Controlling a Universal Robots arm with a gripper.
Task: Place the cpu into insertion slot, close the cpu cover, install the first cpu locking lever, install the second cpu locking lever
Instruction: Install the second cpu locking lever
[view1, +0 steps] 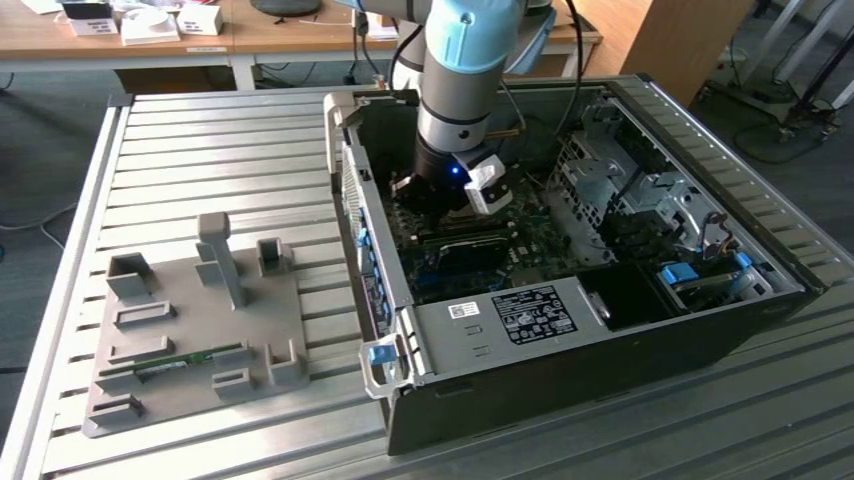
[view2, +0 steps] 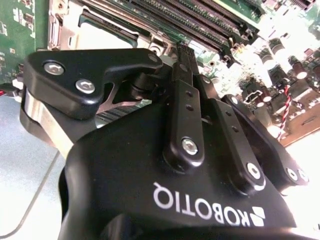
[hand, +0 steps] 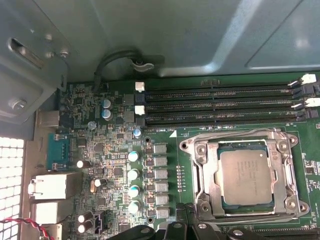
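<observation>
A wide table of ribbed grey metal slats (view1: 200, 150) carries the whole set-up, with wooden desks (view1: 267, 35) and a dark floor behind it. On the exterior view's right of the table lies an open black computer case (view1: 587, 340), its side panel off and the green motherboard (hand: 115, 165) facing up. On the exterior view's left sits a grey plastic fixture tray (view1: 200, 330) with upright posts and slots. The pale blue and black robot arm (view1: 461, 70) reaches straight down into the case. Its black gripper (view2: 182, 52) hangs low above the board, the fingers (view2: 186, 100) drawn together with nothing between them.

In the first wrist view, the cpu (hand: 246, 176), a small flat square with a dull silvery-grey top, lies seated in its socket just beside the long black memory slots (hand: 220, 105). The cpu cover (hand: 202, 165), a thin square metal frame with a large window, lies flat around the chip, which shows through that window.
</observation>
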